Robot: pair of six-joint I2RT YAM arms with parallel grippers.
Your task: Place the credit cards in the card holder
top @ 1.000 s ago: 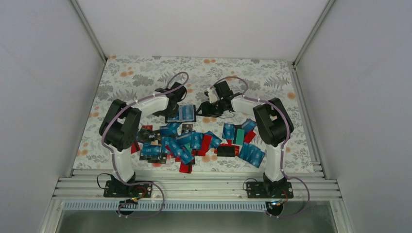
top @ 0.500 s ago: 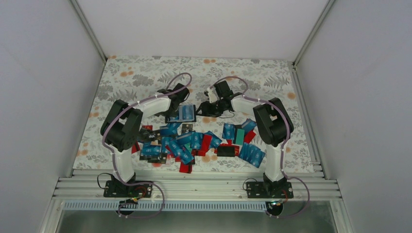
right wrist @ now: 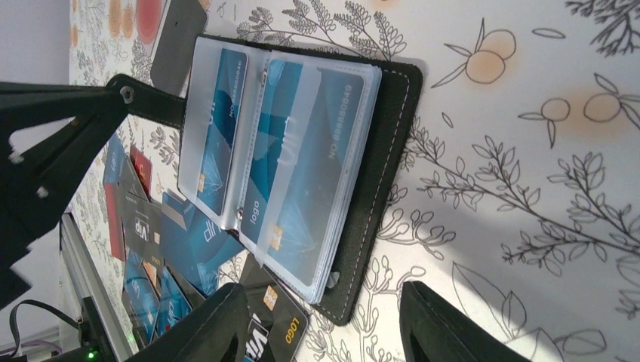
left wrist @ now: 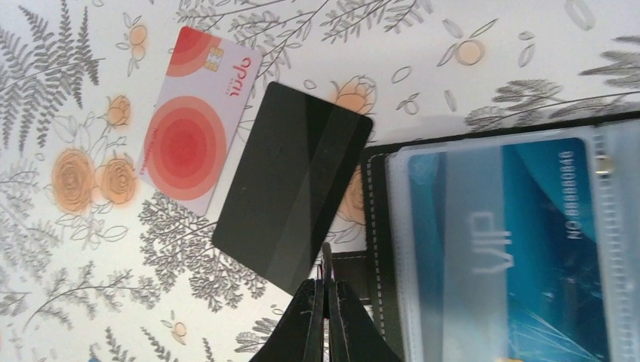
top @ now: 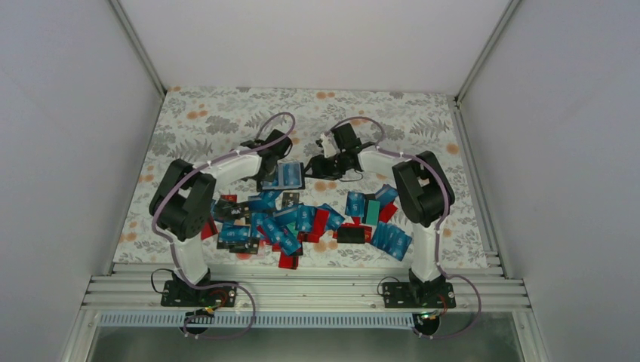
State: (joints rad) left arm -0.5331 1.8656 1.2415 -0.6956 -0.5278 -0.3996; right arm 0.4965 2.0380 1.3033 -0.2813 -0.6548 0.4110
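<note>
Left wrist view pretty much settles it: the left jaws are pressed together, tips right at the near corner of a black card [left wrist: 290, 188] lying flat on the table [left wrist: 90, 302]. I can't tell if they're pinching that corner or just touching it. The card's long axis runs diagonally, up and to the right away from the jaws. The open card holder [left wrist: 375, 226] is just beside it on the right, so my guess is a short sideways carry into a sleeve. The left arm is clearly the nearer one.

The right jaws stand apart with nothing gripped, hovering at the holder's other side.

Readable stuff: the blue card [left wrist: 521, 226] in the clear sleeve says "VIP" plus "NO" and a run of 8s. A red-and-white card [left wrist: 198, 124] has red lettering (too turned for me to read). The rest of the credit cards [top: 287, 222] sit heaped nearer the arm bases.
</note>
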